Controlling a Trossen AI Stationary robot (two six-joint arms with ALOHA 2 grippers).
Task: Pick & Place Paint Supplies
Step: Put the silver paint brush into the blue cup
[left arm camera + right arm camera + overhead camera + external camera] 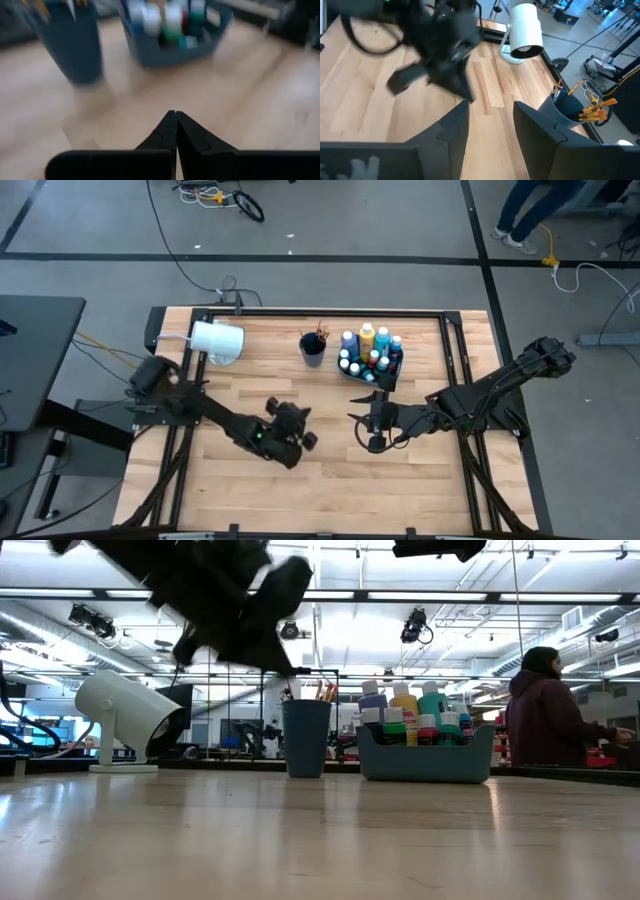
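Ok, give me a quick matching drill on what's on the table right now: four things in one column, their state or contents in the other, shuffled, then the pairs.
Things:
1. left gripper
2. right gripper
3. dark cup
4. blue caddy

States:
A. holds white-capped paint bottles
B. fingers apart, nothing between them
C. fingers pressed together, empty
D. holds orange-handled brushes, standing between the white cylinder lamp and the caddy

Pairs: 1-C, 2-B, 3-D, 4-A
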